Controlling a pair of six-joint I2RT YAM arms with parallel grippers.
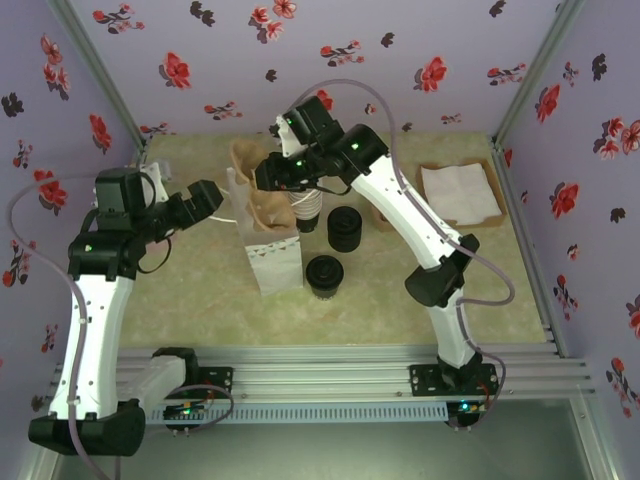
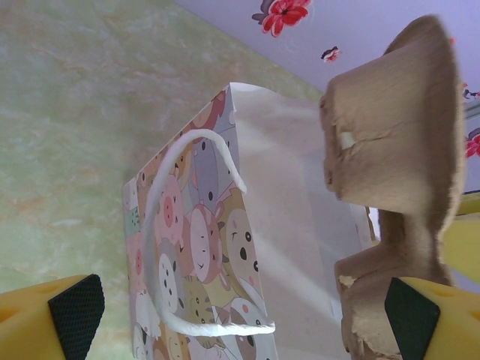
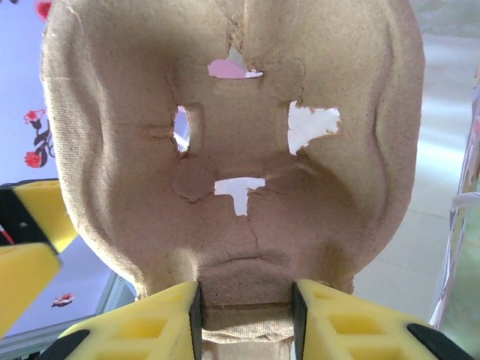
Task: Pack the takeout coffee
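Not much of the packing looks done. Two lidded coffee cups stand on the desk [image 1: 190,300] just beside the gift bag [image 1: 272,255], in neither the bag nor a tray. The cardboard cup tray [image 1: 262,200] hangs tilted above the bag's open mouth and, as far as I can tell, is not yet inside. What's left, I'd say, is seating the tray, then the cups.

The right arm reaches across from its base, bent back over the bag. The right pincer [image 3: 246,319] pinches the tray's narrow middle bridge between its yellow fingers. The left arm leans in from its side, and the left pincer [image 2: 244,319] is spread wide near the bag, gripping nothing.
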